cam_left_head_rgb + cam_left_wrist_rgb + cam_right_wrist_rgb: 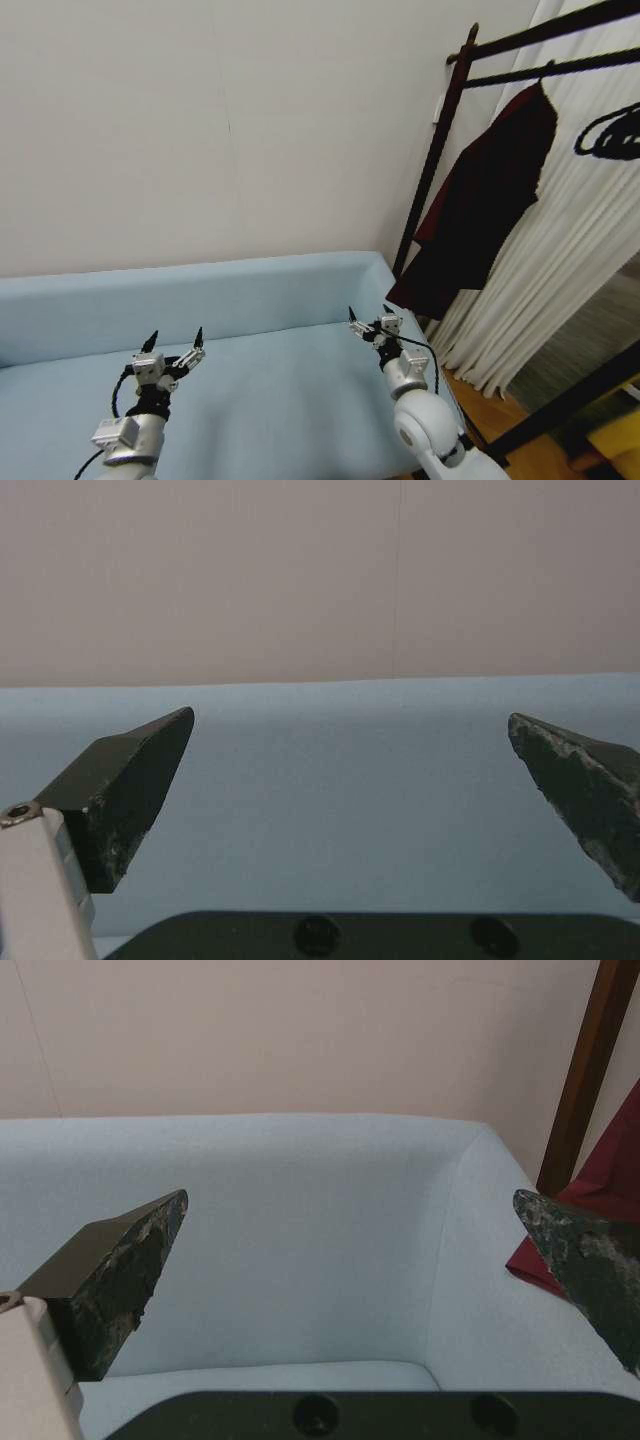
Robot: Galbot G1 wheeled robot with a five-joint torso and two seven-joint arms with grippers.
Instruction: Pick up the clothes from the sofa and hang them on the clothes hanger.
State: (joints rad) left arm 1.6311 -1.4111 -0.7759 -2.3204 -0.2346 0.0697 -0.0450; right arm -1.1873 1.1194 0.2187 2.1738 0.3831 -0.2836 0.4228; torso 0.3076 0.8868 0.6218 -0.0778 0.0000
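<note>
A dark red garment (480,205) hangs on a hanger from the dark wooden clothes rack (440,130) at the right; its hem (590,1220) shows past the sofa's arm in the right wrist view. The light blue sofa (270,300) lies below me with bare cushions. My left gripper (174,340) hovers open over the seat at the left, nothing between its fingers (130,780). My right gripper (368,318) is open above the seat near the sofa's right end, also holding nothing, with its fingers (120,1270) pointed at the backrest corner.
A second black hanger (612,135) hangs on the rack in front of white curtains (570,270). The rack's dark base bar (570,400) crosses the wooden floor at the right. A plain wall rises behind the sofa.
</note>
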